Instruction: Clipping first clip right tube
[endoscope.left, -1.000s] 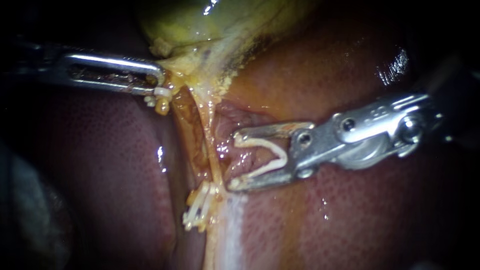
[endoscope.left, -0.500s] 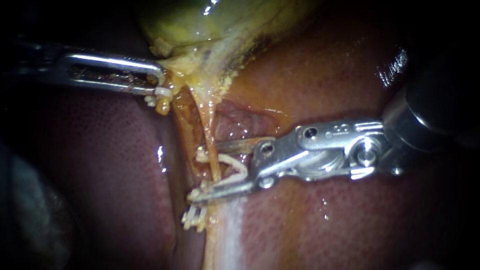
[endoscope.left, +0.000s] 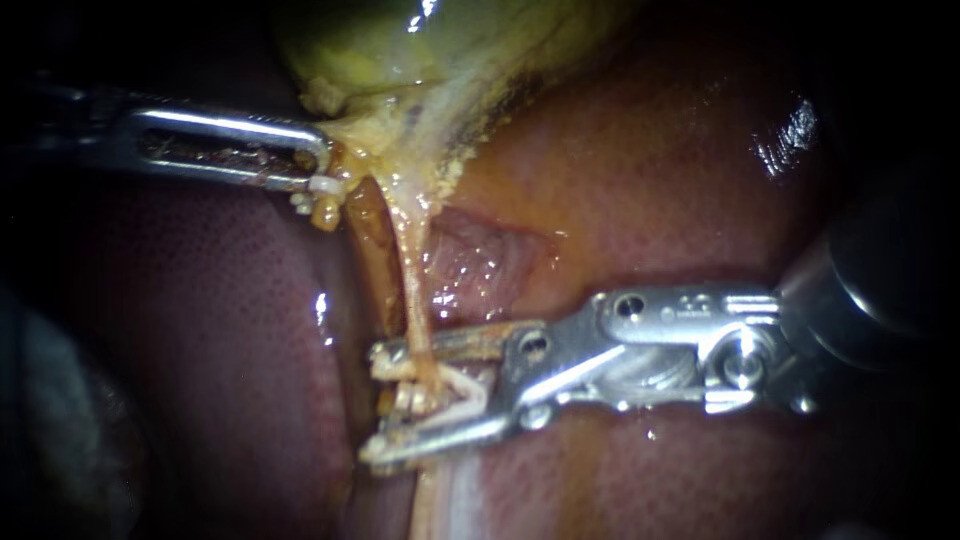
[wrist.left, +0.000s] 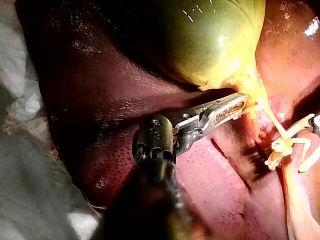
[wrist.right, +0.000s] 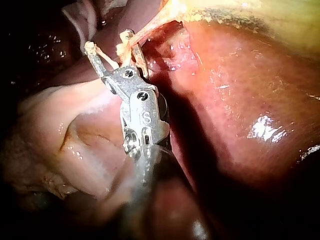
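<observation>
Right tube (endoscope.left: 412, 300) lies between right instrument's (endoscope.left: 373, 403) part-closed jaws, which hold a clip (endoscope.left: 470, 385).
Left wrist view adds: left instrument (wrist.left: 240, 102) clamps gallbladder (wrist.left: 210, 40) neck.

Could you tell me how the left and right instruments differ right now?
The left instrument has its jaws closed flat on tissue below the gallbladder; the right instrument holds a white clip between jaws standing apart. The left is off the tube; the right straddles it. Both are slim metal, lying nearly level across the endoscope view.
</observation>
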